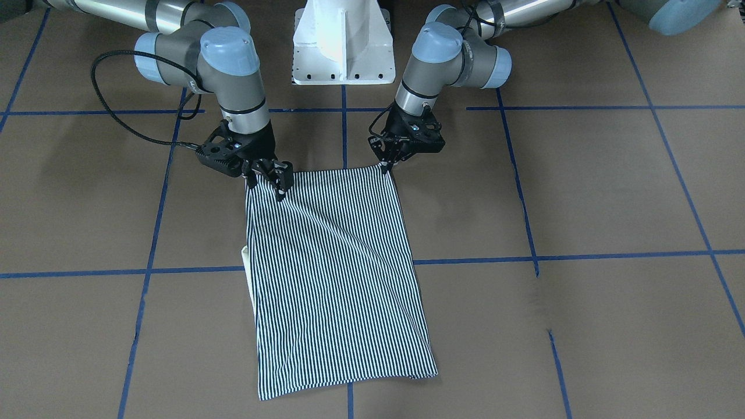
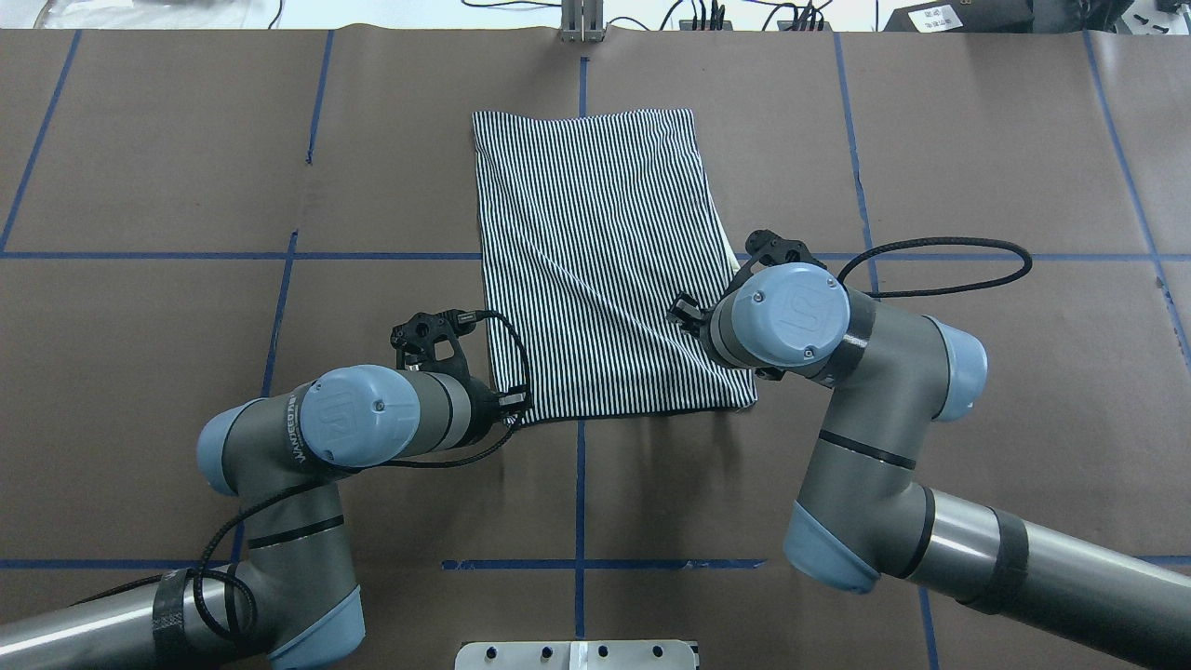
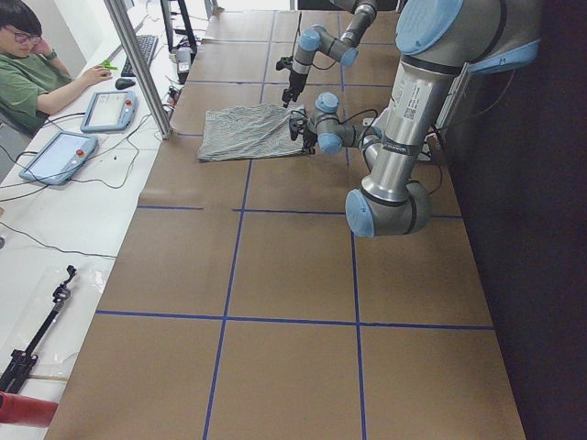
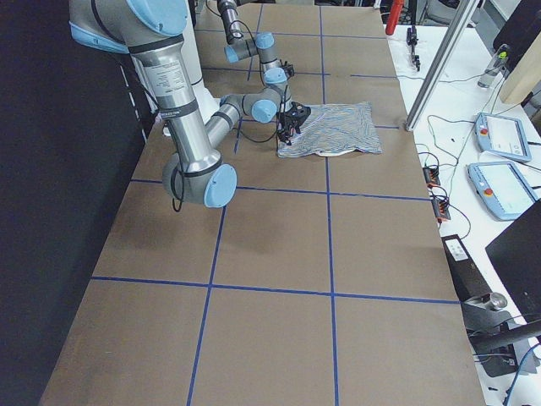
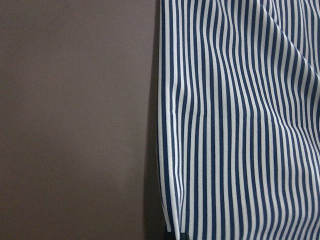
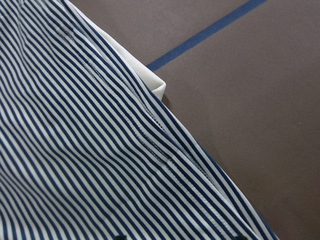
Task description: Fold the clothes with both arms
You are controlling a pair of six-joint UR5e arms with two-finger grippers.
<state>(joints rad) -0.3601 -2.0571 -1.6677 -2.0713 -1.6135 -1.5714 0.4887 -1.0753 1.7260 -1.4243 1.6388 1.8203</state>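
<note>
Seen from overhead, your striped shirt (image 2: 595,261) is folded rectangular, its cream collar (image 1: 247,260) peeking at 3 o'clock, with the left gripper (image 1: 386,166) pinching its 7 o'clock corner and the right gripper (image 1: 268,181) splayed at 5.

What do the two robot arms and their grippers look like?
Both the left arm and the right arm are silver-grey tubes with rounded light blue joint caps, each cap bearing a faint logo. Dark bands ring the tubes. A black braided cable loops beside each arm. The left gripper and right gripper are black, with perforated frames.
</note>
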